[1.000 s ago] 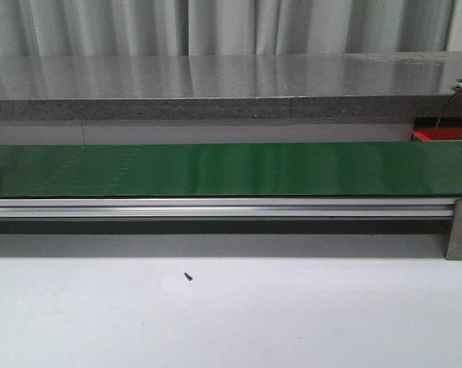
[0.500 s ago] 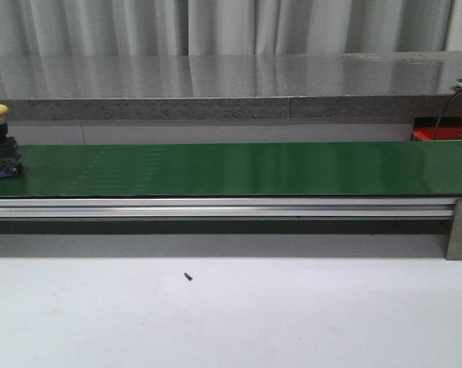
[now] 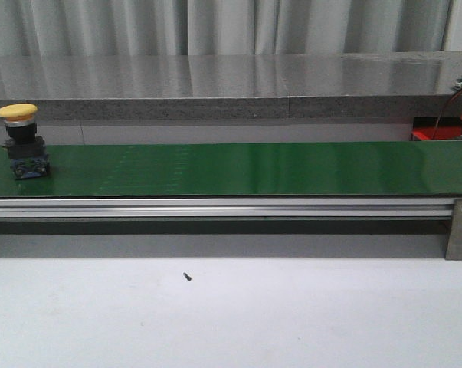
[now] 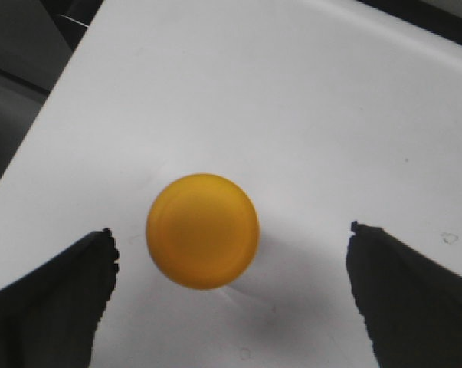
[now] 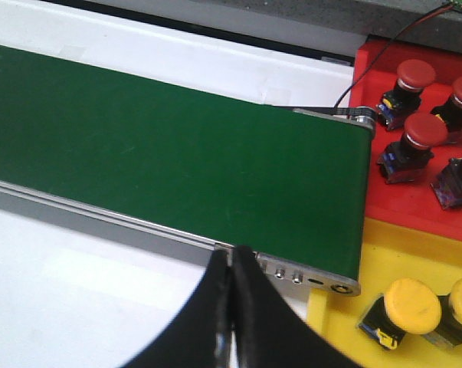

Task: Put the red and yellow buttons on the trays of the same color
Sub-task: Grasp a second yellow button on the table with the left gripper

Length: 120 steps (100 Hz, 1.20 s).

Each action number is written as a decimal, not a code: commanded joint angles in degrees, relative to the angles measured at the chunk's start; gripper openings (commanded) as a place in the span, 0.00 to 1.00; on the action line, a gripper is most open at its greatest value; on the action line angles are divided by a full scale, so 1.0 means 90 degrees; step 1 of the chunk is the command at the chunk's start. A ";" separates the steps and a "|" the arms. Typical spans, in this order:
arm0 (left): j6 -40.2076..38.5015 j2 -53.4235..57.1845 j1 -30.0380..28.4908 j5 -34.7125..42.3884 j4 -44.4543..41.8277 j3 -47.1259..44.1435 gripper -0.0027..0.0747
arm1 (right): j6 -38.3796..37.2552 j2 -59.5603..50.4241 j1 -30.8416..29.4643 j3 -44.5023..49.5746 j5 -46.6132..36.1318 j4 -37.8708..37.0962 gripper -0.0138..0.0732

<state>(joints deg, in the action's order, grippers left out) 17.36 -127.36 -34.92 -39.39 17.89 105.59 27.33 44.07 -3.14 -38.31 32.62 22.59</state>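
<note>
You've got a yellow button (image 3: 21, 141) standing upright at the far left end of the green belt (image 3: 238, 169) – yellow cap on top, dark body with a blue base touching the belt. Rest of the belt is bare in the front view.

Left gripper (image 4: 231, 284): wide open, holding nothing. It hangs over a second yellow button (image 4: 203, 231) that sits on the white tabletop (image 4: 292, 100), between the fingers (image 4: 54, 299), not touching either one.

A small dark speck (image 3: 188, 277) lies on the tabletop in front of the belt's aluminium rail (image 3: 215, 208).

Right gripper (image 5: 231, 307): fingers pressed together, nothing between them – it sits just off the near edge of the belt's right end.

Past that end, red tray (image 5: 414, 199) holds several red buttons (image 5: 414, 136), upright. Beside it, yellow tray (image 5: 338, 322) holds two yellow-capped buttons (image 5: 411, 305). A thin dark wire (image 5: 384, 42) runs behind the red tray.
</note>
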 commanded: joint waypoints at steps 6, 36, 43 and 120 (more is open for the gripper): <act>-0.0027 0.0186 -0.0057 0.0415 0.0095 0.0350 0.81 | 0.0017 -0.0004 0.0004 -0.0183 -0.0409 0.0077 0.08; -0.0027 -0.0274 -0.0045 0.0483 0.0367 0.0789 0.81 | 0.0017 -0.0004 0.0004 -0.0183 -0.0406 0.0077 0.08; -0.0027 -0.0301 -0.0045 0.0501 0.0378 0.0843 0.81 | 0.0017 -0.0004 0.0004 -0.0183 -0.0406 0.0077 0.08; -0.0027 0.0491 -0.0045 -0.0557 0.0698 0.0843 0.15 | 0.0017 -0.0004 0.0004 -0.0183 -0.0394 0.0077 0.08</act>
<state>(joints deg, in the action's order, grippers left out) 17.36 -130.70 -35.39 -43.88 21.23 111.33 27.33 44.07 -3.14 -38.31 32.62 22.59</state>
